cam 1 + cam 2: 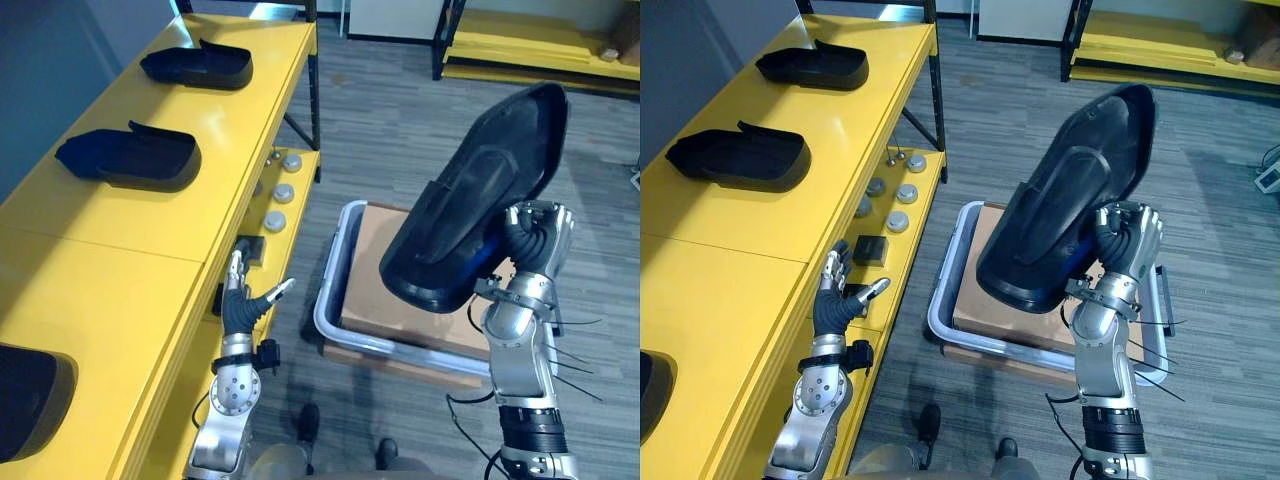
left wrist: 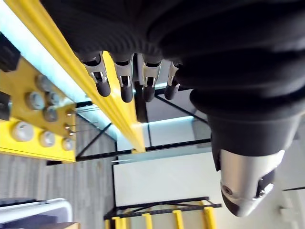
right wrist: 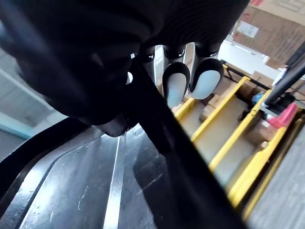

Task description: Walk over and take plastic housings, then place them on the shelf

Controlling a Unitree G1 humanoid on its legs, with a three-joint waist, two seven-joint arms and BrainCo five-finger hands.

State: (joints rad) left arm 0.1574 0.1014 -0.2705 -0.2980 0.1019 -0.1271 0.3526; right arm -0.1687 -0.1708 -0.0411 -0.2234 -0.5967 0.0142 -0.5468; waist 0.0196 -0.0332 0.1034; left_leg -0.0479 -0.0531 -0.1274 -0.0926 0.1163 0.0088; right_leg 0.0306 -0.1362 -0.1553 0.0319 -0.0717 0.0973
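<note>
- Right hand (image 1: 535,240) clasps a large black moulded plastic housing (image 1: 480,200), held high at 3 o'clock over a grey-rimmed bin (image 1: 330,300).
- Left hand (image 1: 240,300), fingers spread, hangs at 7 o'clock.
- Two matching housings (image 1: 130,158) already sit on the yellow shelf (image 1: 120,260) at 10 o'clock; this one is not yet placed.

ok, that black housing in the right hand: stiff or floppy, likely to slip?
Probably stiff: the black housing holds its moulded shape while gripped by one edge in the right hand. Likely light, being a thin hollow shell. It may pivot: glossy surface, and most of it stands above the grip.
</note>
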